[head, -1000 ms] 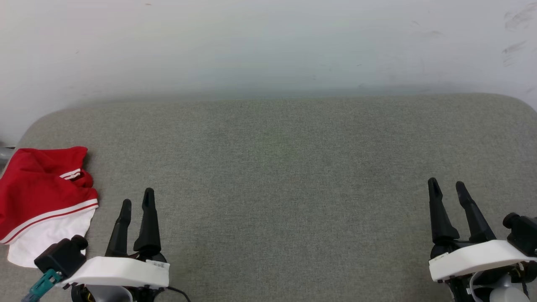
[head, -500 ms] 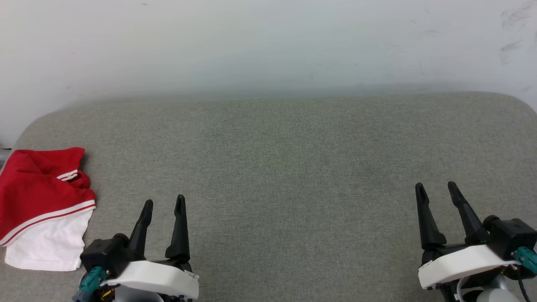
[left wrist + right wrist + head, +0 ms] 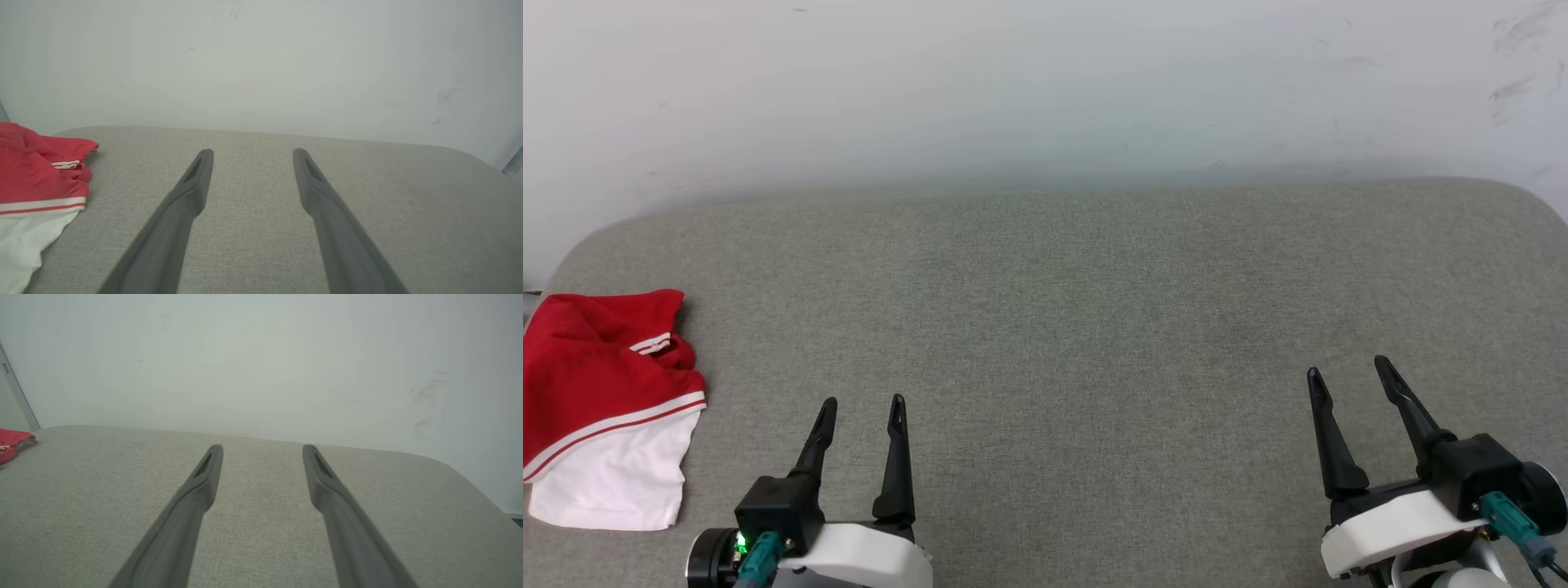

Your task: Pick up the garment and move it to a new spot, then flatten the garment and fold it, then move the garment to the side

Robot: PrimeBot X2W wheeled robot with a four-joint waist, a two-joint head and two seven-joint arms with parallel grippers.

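Now left end effector (image 3: 863, 402) further right.

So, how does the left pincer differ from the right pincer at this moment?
The left pincer is near the garment, while the right pincer is far from it, at the other side of the grey cushion. In the head view the left pincer's fingers lean a little rightward, while the right pincer's fingers lean leftward. Both are open and hold nothing, and neither touches the garment.
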